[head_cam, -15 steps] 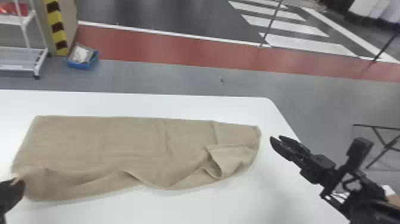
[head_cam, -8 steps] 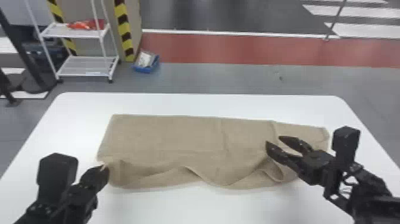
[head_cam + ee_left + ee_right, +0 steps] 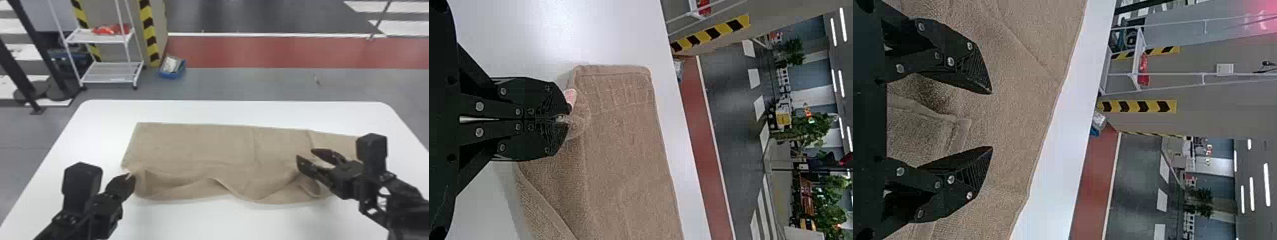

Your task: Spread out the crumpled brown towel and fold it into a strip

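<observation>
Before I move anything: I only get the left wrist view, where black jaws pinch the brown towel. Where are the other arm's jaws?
Observer: The right gripper is over the towel, toward its right end.

Operator: Has it grabbed any cloth too?

Observer: No, its jaws stand wide apart, with no cloth pinched between them.

Operator: Is the towel smooth over there?

Observer: Not quite. A small fold lies near that gripper, and the edge closest to the robot is wavy.

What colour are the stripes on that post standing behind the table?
Yellow and black stripes run down the post; the head view shows them best.
</observation>
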